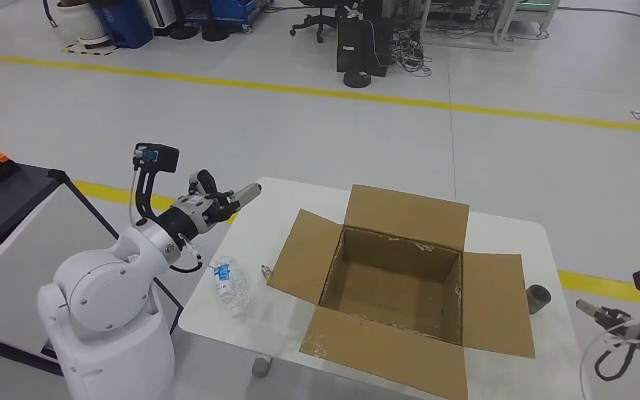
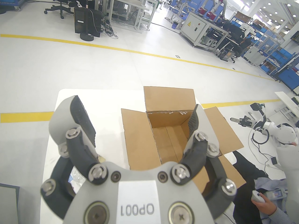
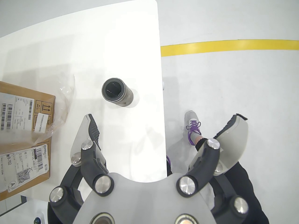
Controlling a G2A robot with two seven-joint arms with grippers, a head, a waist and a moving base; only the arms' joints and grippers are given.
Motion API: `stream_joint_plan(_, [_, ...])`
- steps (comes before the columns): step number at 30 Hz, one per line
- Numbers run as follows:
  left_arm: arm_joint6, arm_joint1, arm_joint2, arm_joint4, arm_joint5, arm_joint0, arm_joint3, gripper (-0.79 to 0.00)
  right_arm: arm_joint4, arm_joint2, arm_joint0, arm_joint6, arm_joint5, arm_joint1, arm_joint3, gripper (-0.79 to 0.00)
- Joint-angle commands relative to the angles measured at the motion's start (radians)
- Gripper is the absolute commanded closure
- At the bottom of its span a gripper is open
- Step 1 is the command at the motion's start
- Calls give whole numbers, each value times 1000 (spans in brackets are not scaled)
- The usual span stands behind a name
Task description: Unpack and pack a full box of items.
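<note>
An open cardboard box (image 1: 395, 285) stands in the middle of the white table (image 1: 500, 228), all flaps folded out and its inside bare (image 2: 168, 136). A clear plastic bag of small items (image 1: 230, 285) lies on the table's left part. A black cylinder (image 1: 538, 297) (image 3: 116, 92) lies near the right edge. My left gripper (image 1: 252, 189) (image 2: 135, 103) hovers open over the table's left corner, pointing at the box, holding nothing. My right gripper (image 1: 585, 308) (image 3: 163, 117) is open over the right table edge, a little short of the cylinder.
A box flap with printed labels (image 3: 23, 122) lies flat beside the cylinder, with a clear plastic film (image 3: 63, 108) over its corner. A small bit (image 1: 266, 270) lies next to the bag. A dark-topped stand (image 1: 25, 195) is left of the table.
</note>
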Motion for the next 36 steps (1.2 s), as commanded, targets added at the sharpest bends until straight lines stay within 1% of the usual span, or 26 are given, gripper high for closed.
stream_joint_plan(1, [0,0,0,0,0,0,0,-785,1,0,0,-1,0,0,0,-785])
stream_joint_plan(11, [0,0,0,0,0,0,0,-785,1,0,0,-1,0,0,0,-785])
stream_joint_plan(12, [0,0,0,0,0,0,0,-785,-4,-7,-4,21,-2,1,7,-785])
stream_joint_plan(14, [0,0,0,0,0,0,0,-785,14,1,24,112,11,10,-2,-785])
stream_joint_plan(15, [0,0,0,0,0,0,0,-785,2,10,40,178,21,17,-5,-785])
stream_joint_plan(17, [0,0,0,0,0,0,0,-785,-36,7,83,270,42,30,-7,-785])
stream_joint_plan(18, [0,0,0,0,0,0,0,-785,-81,-5,107,319,54,39,-12,-785])
stream_joint_plan(19, [0,0,0,0,0,0,0,-785,-95,-19,135,342,54,44,-12,-785])
stream_joint_plan(23, [0,0,0,0,0,0,0,-785,-175,-89,225,499,62,69,58,-785])
stream_joint_plan(26, [0,0,0,0,0,0,0,-785,-189,-167,286,499,50,93,161,-785])
stream_joint_plan(29, [0,0,0,0,0,0,0,-785,-209,-221,355,499,78,118,220,-785])
stream_joint_plan(36, [0,0,0,0,0,0,0,-785,-159,-332,468,499,121,172,382,-785])
